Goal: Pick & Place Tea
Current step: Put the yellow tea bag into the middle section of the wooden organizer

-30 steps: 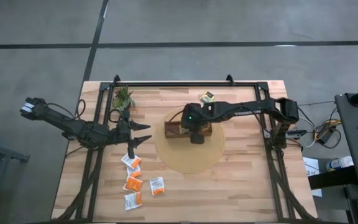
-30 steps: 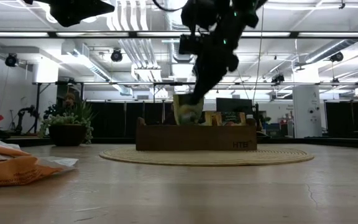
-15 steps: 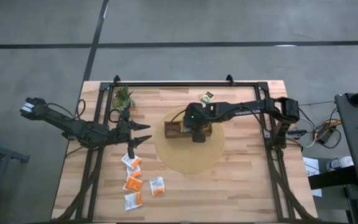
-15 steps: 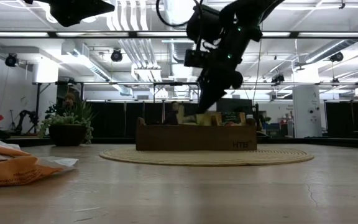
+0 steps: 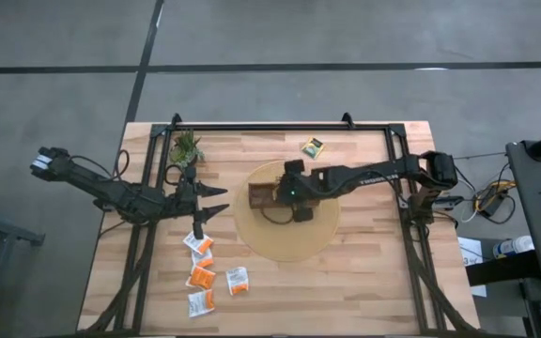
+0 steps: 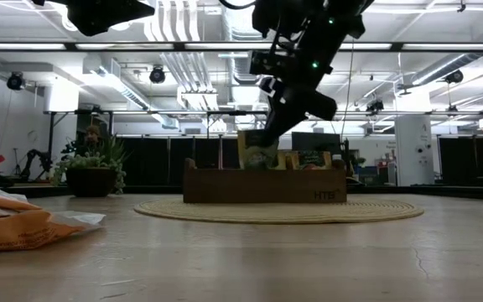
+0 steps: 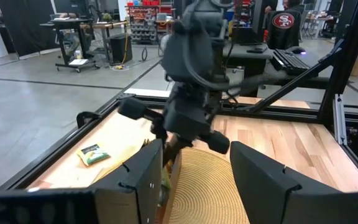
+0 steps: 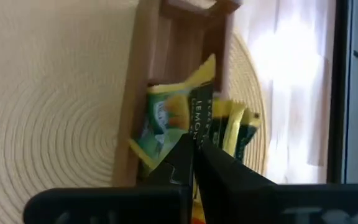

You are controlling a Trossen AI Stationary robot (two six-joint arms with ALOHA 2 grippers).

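Observation:
My right gripper (image 5: 287, 192) is shut above the brown wooden tray (image 5: 260, 197) on the round woven mat (image 5: 285, 240). In the right wrist view its tips (image 8: 193, 149) meet at a yellow and dark green tea sachet (image 8: 173, 118) that stands in a tray compartment next to more yellow sachets (image 8: 236, 127). The low view shows this sachet (image 6: 258, 151) upright under the gripper (image 6: 268, 132). Another yellow sachet (image 5: 312, 146) lies flat near the table's far edge. Several orange and white sachets (image 5: 202, 275) lie flat near my open, idle left gripper (image 5: 216, 201). My right gripper pinches the upright yellow sachet by its upper edge (image 8: 195, 127) between the two shut fingers, coming from above and slanting down. The sachet stands nearly upright below the fingers, with its lower part inside the tray compartment (image 6: 257, 168).
A small green potted plant (image 5: 186, 147) stands at the table's far left. A black metal frame (image 5: 280, 126) runs along the far edge and both sides. Bare wood lies to the right of the mat and along the near edge.
My right gripper has stayed over the tray, swung slightly toward the table's near edge and turned at the wrist. In the low view the yellow sachet stood above the tray, dropped out of sight half a second ago, and now stands upright again.

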